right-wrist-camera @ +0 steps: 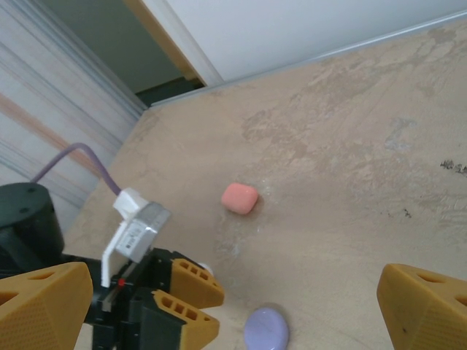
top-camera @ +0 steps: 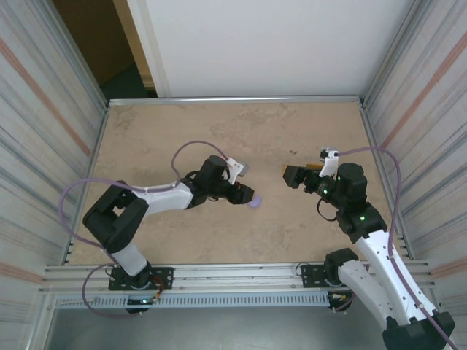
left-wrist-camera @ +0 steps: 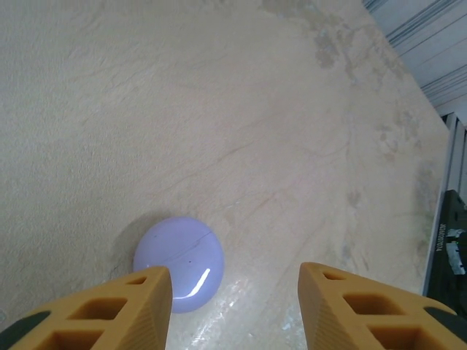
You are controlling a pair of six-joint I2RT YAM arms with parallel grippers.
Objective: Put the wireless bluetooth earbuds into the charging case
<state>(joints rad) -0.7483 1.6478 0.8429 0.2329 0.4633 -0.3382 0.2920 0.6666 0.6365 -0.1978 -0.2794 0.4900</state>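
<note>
A purple charging case (left-wrist-camera: 179, 262), a smooth glossy dome with its lid shut, lies flat on the tan worktop (top-camera: 292, 131), roughly midway between the two arms. Whether any earbuds sit inside it cannot be told.

The left jaws stand parted over this case and grip nothing. In the left wrist view the case sits off-centre, partly hidden by the left yellow finger (left-wrist-camera: 139, 306), with bare worktop between it and the other finger. That finger is above the case and does not touch it. The right jaws are spread as wide as they go and are empty, held above the worktop and aimed towards the case from the other side.

What could go wrong, as a judgement: if the left jaws close from here, they would shut on air above the case, or, lower down, the slick dome could slip out of the pinch. The lid must also come open before any earbud can go in. Should both arms converge on one small case, their fingers could knock together.

The left wrist view gives the off-centre placement and the shine on the lid. The right wrist view adds a pink-red case (right-wrist-camera: 239, 197) farther out on the worktop, well apart from the purple one, and a small white object (right-wrist-camera: 206, 268) just behind the left jaws, too hidden to identify. The top view lays out both arms facing each other.
</note>
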